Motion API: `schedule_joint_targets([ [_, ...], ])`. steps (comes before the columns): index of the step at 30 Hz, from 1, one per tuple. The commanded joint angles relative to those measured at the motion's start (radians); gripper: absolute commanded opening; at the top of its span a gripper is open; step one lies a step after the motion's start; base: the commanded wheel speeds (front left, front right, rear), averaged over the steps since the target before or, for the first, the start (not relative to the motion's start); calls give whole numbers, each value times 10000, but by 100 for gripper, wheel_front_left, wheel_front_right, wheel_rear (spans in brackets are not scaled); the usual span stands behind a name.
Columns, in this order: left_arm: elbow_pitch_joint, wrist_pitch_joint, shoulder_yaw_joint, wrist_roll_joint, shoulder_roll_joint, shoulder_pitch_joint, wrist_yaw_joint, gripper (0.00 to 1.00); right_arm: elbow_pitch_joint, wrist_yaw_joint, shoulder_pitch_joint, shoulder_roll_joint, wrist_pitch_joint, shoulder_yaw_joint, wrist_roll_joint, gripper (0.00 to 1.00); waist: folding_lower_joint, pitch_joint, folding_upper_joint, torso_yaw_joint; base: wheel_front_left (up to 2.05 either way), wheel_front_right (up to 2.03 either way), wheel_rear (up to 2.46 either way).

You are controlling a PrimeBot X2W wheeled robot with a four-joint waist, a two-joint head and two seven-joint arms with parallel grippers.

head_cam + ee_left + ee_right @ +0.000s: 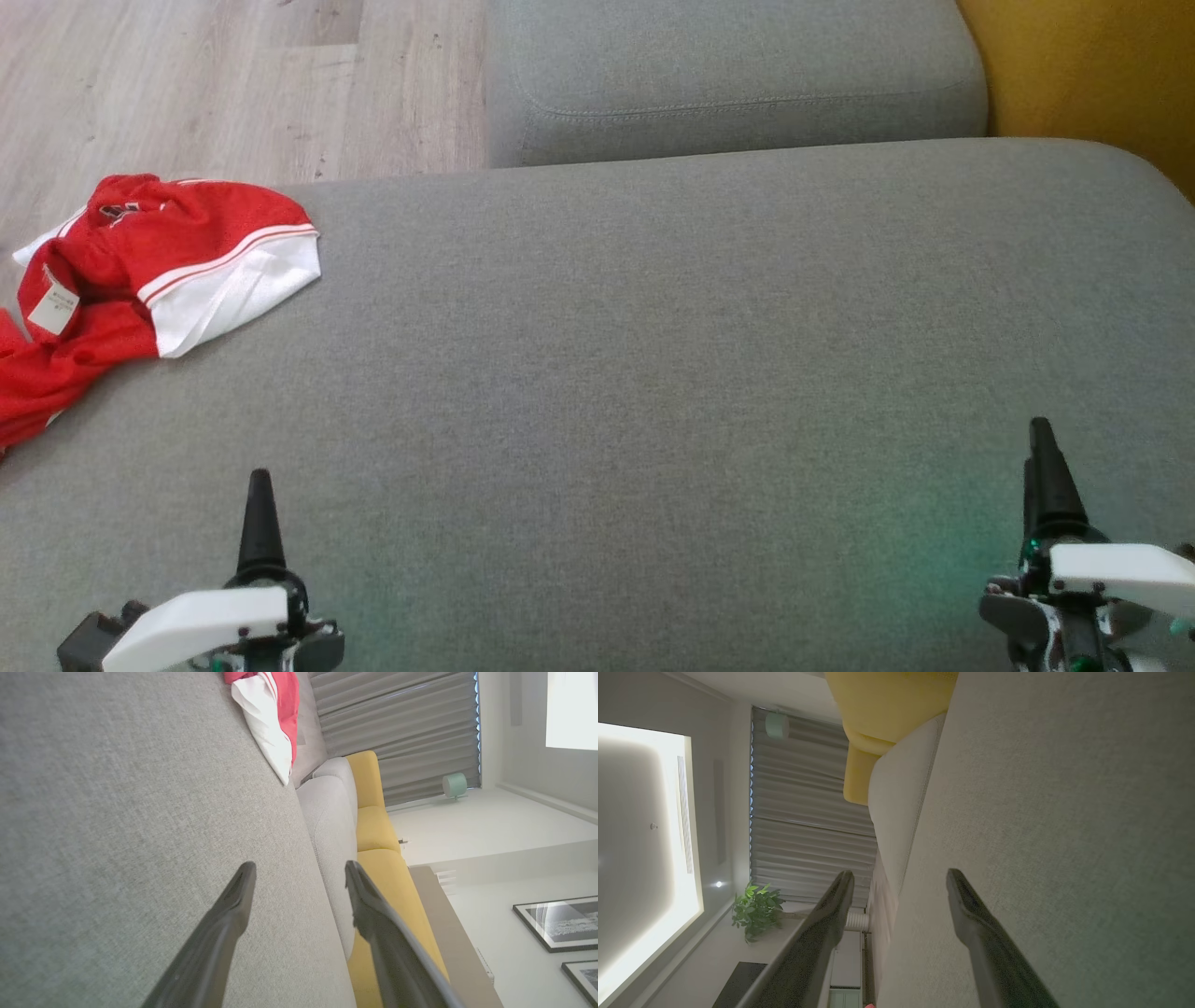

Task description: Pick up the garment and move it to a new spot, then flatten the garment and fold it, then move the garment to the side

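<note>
Garment (pixel 140 271): red w/ white trim, crumpled at cushion (pixel 653 373) edge.

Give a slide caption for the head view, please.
Crumpled red and white garment at the left edge of the grey cushion; left gripper and right gripper empty in the foreground.

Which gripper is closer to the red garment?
Left. The left gripper sits below the garment in the head view; the right gripper is far across the cushion.

The left jaws and right jaws share one build, long matte-black fingers (pixel 260 523) tapering to blunt tips. A white shell (pixel 201 621) caps each dark grey wrist (pixel 1013 616) — dotted with small screws and green glints.
</note>
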Motion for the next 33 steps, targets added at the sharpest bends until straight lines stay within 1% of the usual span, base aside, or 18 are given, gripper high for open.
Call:
schedule_joint_targets([
  [1, -444, -105, -26, 292, 36, -142, 42, 100, -451, 20, -213, -42, -114, 150, -292, 100, 0, -7, -1, 5, 0, 0, 0],
  [7, -620, -282, -229, 1286, 39, -90, 139, 100, -690, 24, -140, -45, -290, 491, -1245, 100, 0, -41, -1, 25, 0, 0, 0],
  [15, -717, -519, -526, 2890, 51, 21, 192, 100, -896, 29, -28, -50, -527, 688, -2335, 100, 0, -86, -1, 45, 0, 0, 0],
  [16, -717, -519, -526, 2890, 51, 21, 192, 100, -896, 29, -28, -50, -527, 688, -2335, 100, 0, -86, -1, 45, 0, 0, 0],
  [23, -832, -756, -614, 4062, 52, 176, 306, 100, -995, 34, 56, -54, -763, 948, -3629, 100, 0, -123, -1, 59, 0, 0, 0],
  [33, -815, -1053, -720, 5421, 61, 339, 411, 100, -942, 41, 121, -60, -1058, 1272, -5031, 100, 0, -140, -1, 108, 0, 0, 0],
])
